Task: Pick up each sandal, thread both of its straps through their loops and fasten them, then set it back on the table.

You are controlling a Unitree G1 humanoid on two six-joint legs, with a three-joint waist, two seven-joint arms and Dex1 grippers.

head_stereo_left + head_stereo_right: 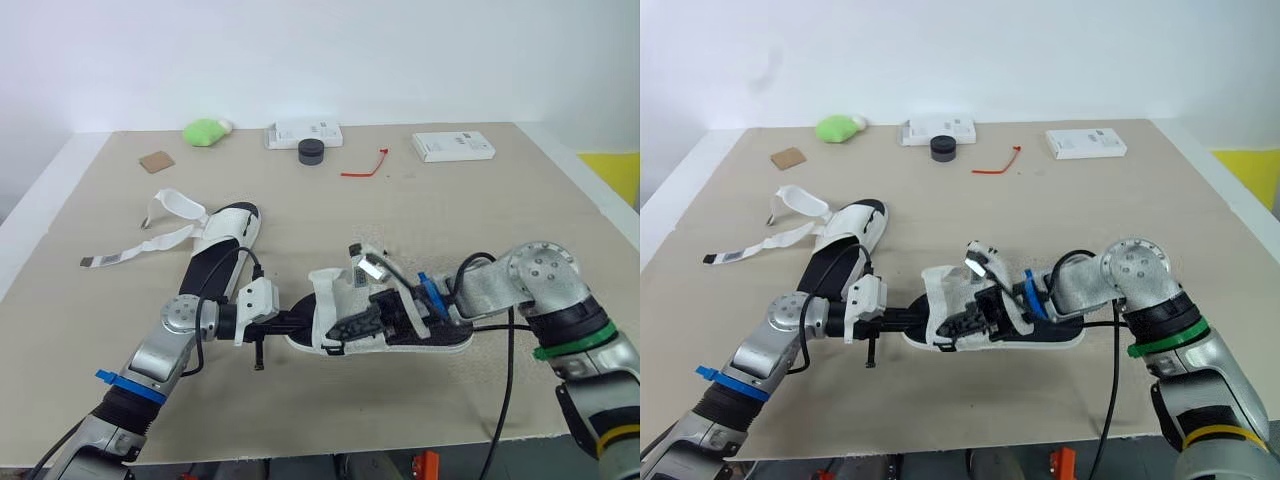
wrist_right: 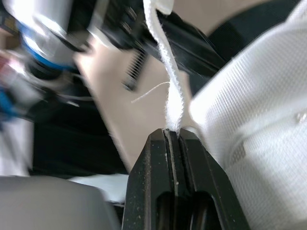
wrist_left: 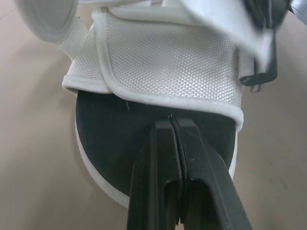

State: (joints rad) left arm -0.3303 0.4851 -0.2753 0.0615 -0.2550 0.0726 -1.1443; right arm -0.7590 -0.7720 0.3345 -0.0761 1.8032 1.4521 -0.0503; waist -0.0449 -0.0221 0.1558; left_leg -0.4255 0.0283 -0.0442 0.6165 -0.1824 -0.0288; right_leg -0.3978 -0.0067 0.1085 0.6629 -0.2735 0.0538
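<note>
Found the near sandal (image 1: 330, 305), a smooth black footbed under a white woven-mesh upper with piped edges, lying mid-table (image 1: 450, 220), with the left gripper (image 3: 171, 122) at its rounded nine-o'clock end, fingers pressed flat together and tips touching the piping. Saw the right gripper (image 2: 172, 134), reaching in from three o'clock, clamped tight on a thin white woven strap (image 2: 169, 67) rising from the upper. Noted the second sandal (image 1: 225, 240) at ten o'clock with straps splayed loose, and toward twelve o'clock a green lump (image 1: 205, 131), brown card square (image 1: 157, 161), two flat white boxes (image 1: 453, 146), black round cap (image 1: 311, 151) and red zip tie (image 1: 365, 168), all well apart from both arms.
</note>
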